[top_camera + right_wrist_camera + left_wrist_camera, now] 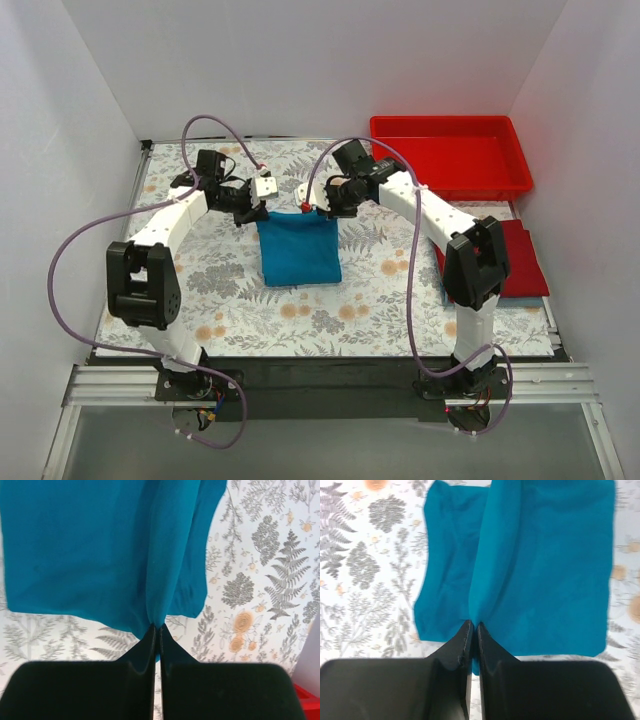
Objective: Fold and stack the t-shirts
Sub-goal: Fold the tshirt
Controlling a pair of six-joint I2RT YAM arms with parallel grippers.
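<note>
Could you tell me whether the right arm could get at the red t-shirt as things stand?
Probably not yet: the right gripper is shut on the teal t-shirt, and the red t-shirt lies partly under that arm's elbow.

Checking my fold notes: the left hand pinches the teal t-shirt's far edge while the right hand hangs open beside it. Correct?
Not quite. The right hand is also shut on the teal t-shirt, as the right wrist view shows; the left hand does pinch it.
</note>
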